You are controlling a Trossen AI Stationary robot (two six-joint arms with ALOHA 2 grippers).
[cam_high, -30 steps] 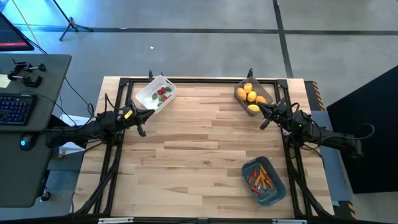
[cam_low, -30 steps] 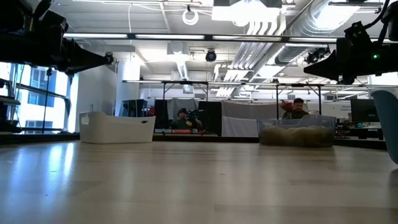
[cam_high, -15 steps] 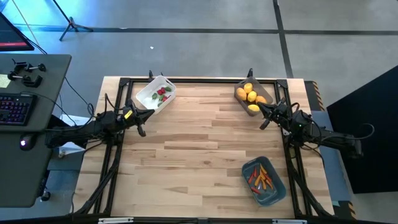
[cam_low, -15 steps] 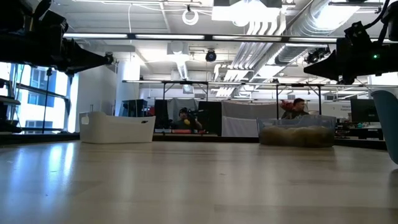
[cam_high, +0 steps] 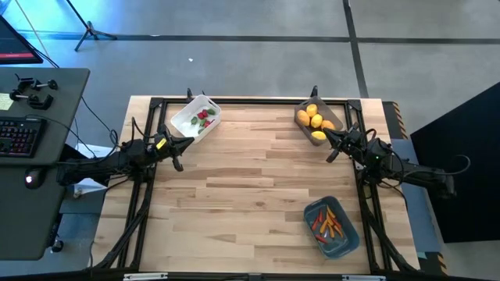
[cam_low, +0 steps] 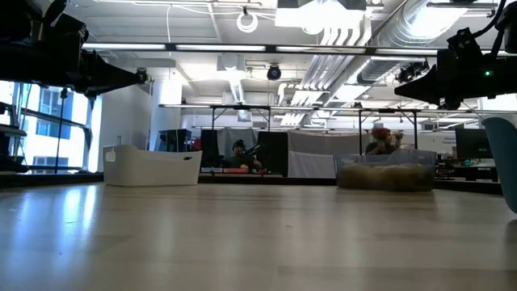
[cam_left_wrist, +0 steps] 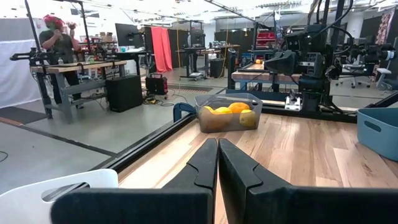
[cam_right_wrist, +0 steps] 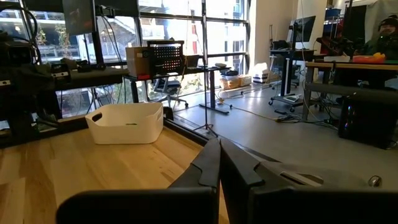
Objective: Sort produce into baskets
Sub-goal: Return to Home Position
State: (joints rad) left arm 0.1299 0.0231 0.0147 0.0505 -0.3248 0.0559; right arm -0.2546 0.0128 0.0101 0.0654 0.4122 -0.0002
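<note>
The white basket (cam_high: 195,116) at the far left holds small red and green pieces. The translucent grey basket (cam_high: 316,122) at the far right holds yellow and orange fruits; it also shows in the left wrist view (cam_left_wrist: 227,114). The blue-teal basket (cam_high: 331,226) near the front right holds thin orange and red pieces. My left gripper (cam_high: 178,165) hangs shut and empty above the table's left side, just nearer than the white basket. My right gripper (cam_high: 330,158) hangs shut and empty above the right side, just nearer than the grey basket.
The wooden table top (cam_high: 250,195) lies bare between the three baskets. A dark frame (cam_high: 234,101) runs along the table's edges. A desk with a keyboard (cam_high: 19,133) stands off the table's left side. People stand in the room beyond (cam_low: 238,153).
</note>
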